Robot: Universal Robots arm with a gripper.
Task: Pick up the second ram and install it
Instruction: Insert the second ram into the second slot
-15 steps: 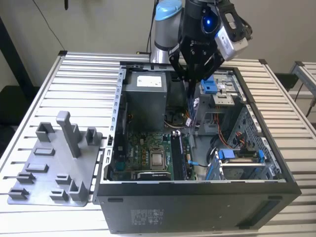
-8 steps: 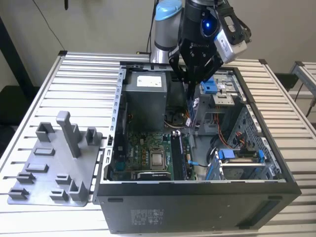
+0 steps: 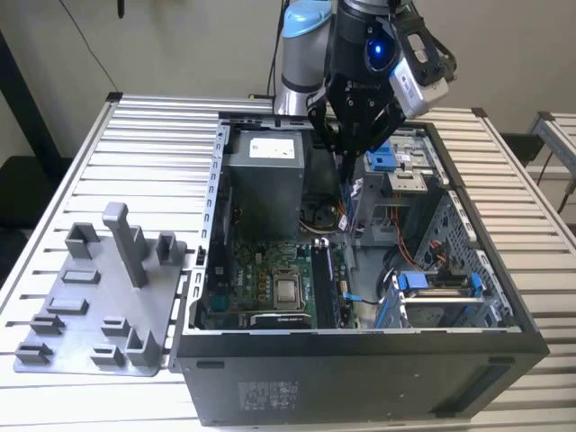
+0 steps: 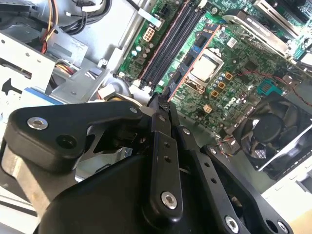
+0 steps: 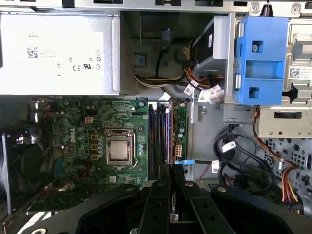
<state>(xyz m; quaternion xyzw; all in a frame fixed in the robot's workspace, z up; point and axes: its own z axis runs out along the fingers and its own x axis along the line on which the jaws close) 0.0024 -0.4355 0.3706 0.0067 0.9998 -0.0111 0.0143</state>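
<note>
My gripper (image 3: 346,155) hangs over the open computer case (image 3: 360,360), above its back half. Its fingers (image 5: 162,187) stand close together in both wrist views, shut on the second ram (image 5: 170,136), a thin dark stick seen edge-on. The stick (image 4: 192,61) reaches out from the fingertips and lines up over the long black memory slots (image 5: 158,136) of the green motherboard (image 5: 78,122). In the exterior view the stick (image 3: 347,175) points down from the gripper, well above the slots (image 3: 324,279). It touches nothing else.
A grey power supply (image 3: 265,175) stands at the case's back. A blue drive bracket (image 5: 261,58) and cable bundles (image 5: 234,161) lie beside the slots. The processor socket (image 5: 118,148) and a fan (image 5: 24,165) sit on the other side. A grey plastic tray (image 3: 90,306) with posts lies at the exterior view's left.
</note>
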